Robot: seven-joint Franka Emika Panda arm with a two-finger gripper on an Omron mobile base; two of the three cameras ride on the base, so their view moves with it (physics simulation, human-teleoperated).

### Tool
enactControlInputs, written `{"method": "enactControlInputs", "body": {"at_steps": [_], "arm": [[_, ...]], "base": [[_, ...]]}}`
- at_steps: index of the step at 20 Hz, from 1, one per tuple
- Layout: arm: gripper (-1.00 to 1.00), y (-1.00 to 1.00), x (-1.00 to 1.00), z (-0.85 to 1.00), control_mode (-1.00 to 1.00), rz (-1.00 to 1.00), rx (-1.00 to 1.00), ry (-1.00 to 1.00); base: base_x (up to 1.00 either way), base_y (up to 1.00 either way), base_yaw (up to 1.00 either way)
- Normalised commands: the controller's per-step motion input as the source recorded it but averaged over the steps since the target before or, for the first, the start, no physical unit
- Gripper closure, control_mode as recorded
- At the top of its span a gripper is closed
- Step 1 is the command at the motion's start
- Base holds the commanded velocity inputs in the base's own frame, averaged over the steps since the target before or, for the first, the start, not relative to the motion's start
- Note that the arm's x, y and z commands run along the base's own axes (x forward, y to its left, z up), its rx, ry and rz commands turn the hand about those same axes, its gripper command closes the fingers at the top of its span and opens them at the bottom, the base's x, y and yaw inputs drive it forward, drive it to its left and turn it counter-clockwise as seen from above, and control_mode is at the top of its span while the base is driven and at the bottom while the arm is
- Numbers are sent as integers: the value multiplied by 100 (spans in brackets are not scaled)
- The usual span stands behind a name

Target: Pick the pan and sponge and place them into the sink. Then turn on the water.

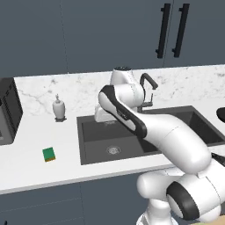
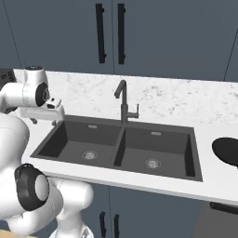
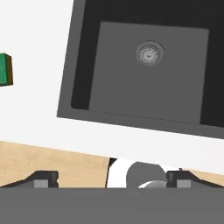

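Note:
The green sponge [image 1: 49, 154] with its orange-brown bottom lies on the white counter left of the sink [image 1: 81, 141]. At the left edge of the hand view the sponge [image 3: 5, 69] shows again, beside the left basin of the sink [image 3: 127, 92]. The black pan [image 2: 226, 149] rests on the counter right of the sink [image 2: 74, 134], partly cut off by the frame; its edge is the pan [image 1: 221, 114] in the left base view. My gripper [image 3: 111, 179] is open and holds nothing. It hovers above the front edge of the sink's left basin, where the gripper [image 1: 103, 119] [image 2: 44, 122] points down. The dark gooseneck faucet [image 2: 122, 100] stands behind the divider.
A white soap dispenser [image 1: 59, 107] stands on the counter behind the sponge. A dark microwave [image 1: 9, 110] sits at the far left. Dark cabinets with black handles [image 2: 109, 32] hang above the marble backsplash. Round metal drains [image 2: 89, 155] sit in each basin.

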Motion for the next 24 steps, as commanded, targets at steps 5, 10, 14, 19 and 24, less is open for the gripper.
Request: {"method": "enactControlInputs", "body": {"at_steps": [5,10,14,19,24], "arm": [[-100,4,0,-18,-100,7,-1,16],[-100,46,7,-57,-100,6,0,11],[-100,93,0,-60,-100,9,0,13],[-100,94,0,-50,-100,9,0,14],[-100,82,0,-33,-100,3,-2,5]], "base": [[0,0,0],[0,0,0],[0,0,0],[0,0,0],[0,0,0]]}}
